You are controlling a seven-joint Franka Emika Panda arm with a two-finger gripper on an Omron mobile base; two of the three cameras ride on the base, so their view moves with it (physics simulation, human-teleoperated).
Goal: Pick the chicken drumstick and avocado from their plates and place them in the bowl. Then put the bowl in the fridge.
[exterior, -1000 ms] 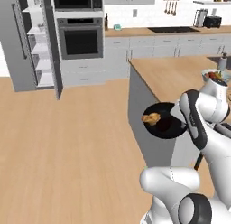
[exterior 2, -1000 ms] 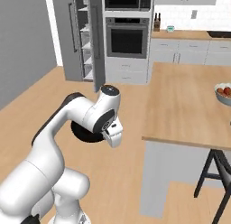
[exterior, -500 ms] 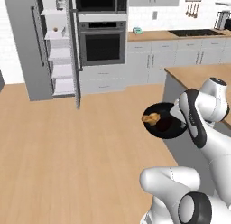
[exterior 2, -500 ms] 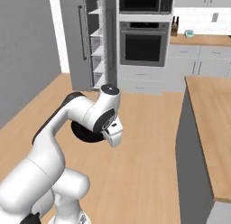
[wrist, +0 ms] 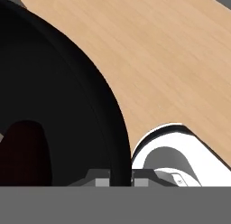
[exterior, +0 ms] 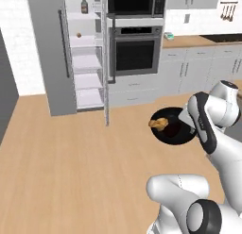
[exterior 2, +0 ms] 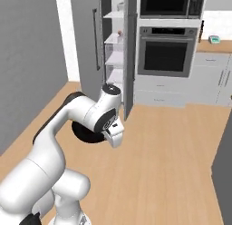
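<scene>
While the fridge [exterior: 52, 54] stands open at the far side of the wooden floor, its grey door swung wide and its white shelves [exterior: 86, 63] on show, the arm carries its load out in front of the base. That open compartment is the target, and a bare middle shelf looks like the natural landing spot. Beside it sits the black oven [exterior: 134, 51], which is not the goal.

Now to the bowl [exterior: 176, 129]: black, shallow, held level in the air well short of the fridge, clear of the floor. Level matters, since the food would roll out otherwise. The end effector [wrist: 121, 181] is clamped narrow on the bowl's rim, one finger either side of the wall, as the hand view shows up close.

Inside, the chicken drumstick [exterior: 159, 123] rests against the rim on the side away from the end effector. A dark rounded shape [wrist: 25, 153] on the bowl's floor is probably the avocado, though it is too dim to be sure.

So loading looks done; the approach and a careful slide onto a shelf remain.
</scene>
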